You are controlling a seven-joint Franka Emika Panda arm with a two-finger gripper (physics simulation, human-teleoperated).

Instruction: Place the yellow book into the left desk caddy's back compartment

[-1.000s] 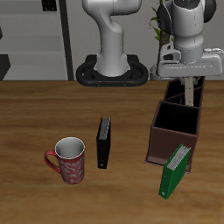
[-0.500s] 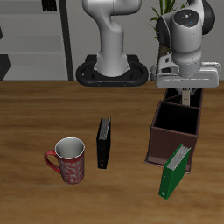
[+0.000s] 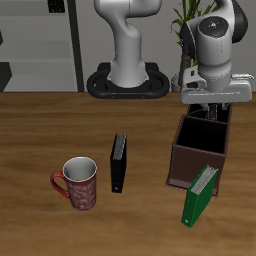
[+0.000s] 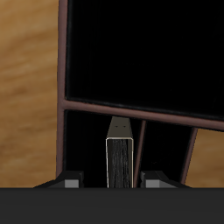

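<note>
The left desk caddy (image 3: pixel 188 160) is a long dark brown box with black partitions; its rim shows in the wrist view (image 4: pixel 63 87). My gripper (image 3: pixel 212 108) hangs low over its back compartment. In the wrist view the yellow book (image 4: pixel 120 162) stands upright on edge inside that compartment, below my gripper (image 4: pixel 112 181). The fingers (image 4: pixel 70 180) stand apart on either side of the book with a gap to it, so the gripper is open. In the exterior view the book is hidden behind the gripper and the caddy wall.
A green-and-white book (image 3: pixel 199 195) stands just in front of the caddy's front end. A slim black book (image 3: pixel 119 162) stands mid-table. A red mug (image 3: pixel 78 183) sits nearer the front edge. The robot base (image 3: pixel 128 82) is at the back.
The gripper has come down over the caddy's back compartment. The yellow book, which stuck out under the gripper before, has sunk into the compartment and is let go.
</note>
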